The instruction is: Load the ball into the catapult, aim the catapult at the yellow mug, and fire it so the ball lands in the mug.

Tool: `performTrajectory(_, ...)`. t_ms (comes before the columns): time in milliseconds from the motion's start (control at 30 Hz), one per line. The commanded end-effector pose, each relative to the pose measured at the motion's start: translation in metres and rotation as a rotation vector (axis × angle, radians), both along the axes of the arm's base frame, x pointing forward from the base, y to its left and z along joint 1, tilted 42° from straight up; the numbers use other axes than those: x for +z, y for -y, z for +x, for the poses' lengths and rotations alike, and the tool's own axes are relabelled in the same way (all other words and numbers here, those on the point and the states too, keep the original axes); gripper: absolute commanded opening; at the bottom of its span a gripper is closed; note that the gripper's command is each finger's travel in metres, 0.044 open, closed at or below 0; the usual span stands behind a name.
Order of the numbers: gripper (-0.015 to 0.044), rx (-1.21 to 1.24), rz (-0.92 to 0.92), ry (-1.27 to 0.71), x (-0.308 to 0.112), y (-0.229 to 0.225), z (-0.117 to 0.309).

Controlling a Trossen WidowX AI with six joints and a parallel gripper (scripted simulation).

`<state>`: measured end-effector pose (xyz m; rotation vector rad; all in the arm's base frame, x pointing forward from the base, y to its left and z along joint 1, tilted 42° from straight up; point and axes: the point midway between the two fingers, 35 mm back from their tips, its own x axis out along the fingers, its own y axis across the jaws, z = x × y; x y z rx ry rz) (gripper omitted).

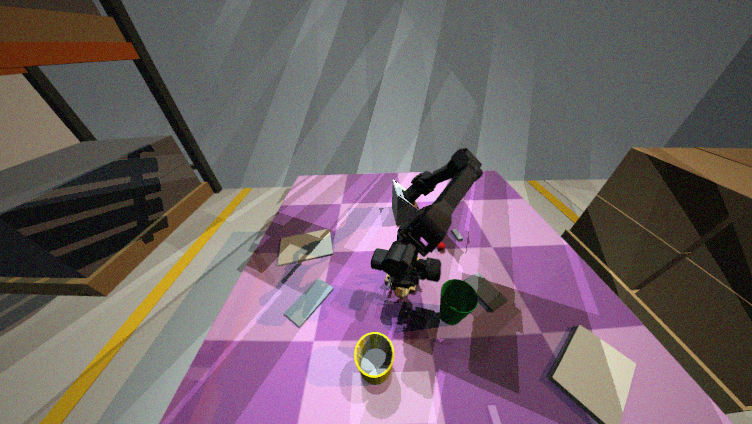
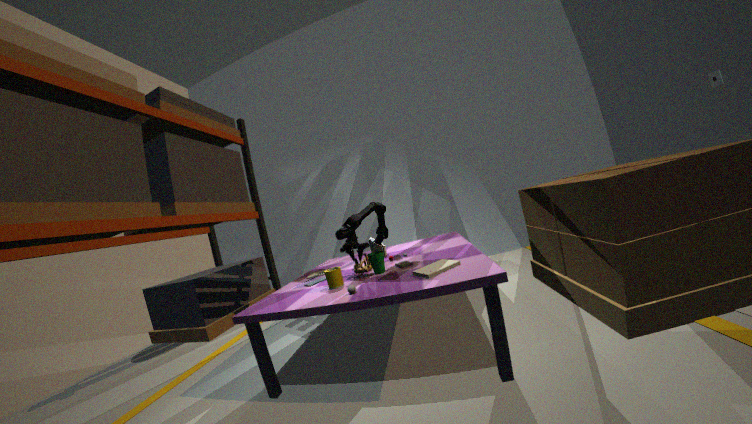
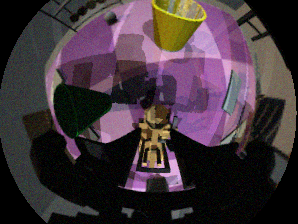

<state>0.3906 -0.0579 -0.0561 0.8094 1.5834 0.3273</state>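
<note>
The tan and brown catapult (image 1: 402, 291) (image 2: 362, 269) (image 3: 152, 134) stands on the table below my gripper. Its round end faces the yellow mug's side in the wrist view; I cannot tell whether anything lies in it. My gripper (image 1: 404, 279) (image 2: 357, 259) (image 3: 155, 130) is open, its black fingers pointing down on either side of the catapult's body, with part of the catapult showing between them. I cannot tell whether they touch it. The yellow mug (image 1: 374, 376) (image 2: 333, 278) (image 3: 176, 31) stands upright beyond the catapult. A small red ball (image 1: 441, 246) (image 2: 391, 258) lies behind the green cup, away from the fingers.
A green cup (image 1: 456, 308) (image 2: 378, 262) (image 3: 80, 107) stands close beside the catapult. A small grey object (image 2: 351, 289) (image 3: 110, 18) lies near the mug. Flat plates (image 1: 309, 302) (image 1: 305, 247) (image 1: 587, 368) lie around. A pale upright panel (image 1: 404, 208) stands behind the arm.
</note>
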Motion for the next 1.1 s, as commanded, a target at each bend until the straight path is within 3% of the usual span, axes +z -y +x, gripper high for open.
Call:
performTrajectory(0,0.0315,0.009,0.007,-0.018,-0.003,-0.007,-0.004)
performTrajectory(167,0.044,0.004,0.0,-0.011,0.031,0.028,0.003)
performTrajectory(367,0.044,0.001,-0.003,-0.004,0.079,0.07,-0.001)
performTrajectory(400,0.044,0.0,0.002,-0.006,0.062,0.054,0.002)
performTrajectory(900,0.044,0.0,0.004,-0.027,0.06,0.01,-0.103)
performTrajectory(1067,0.044,0.0,0.005,-0.028,0.058,0.006,-0.109)
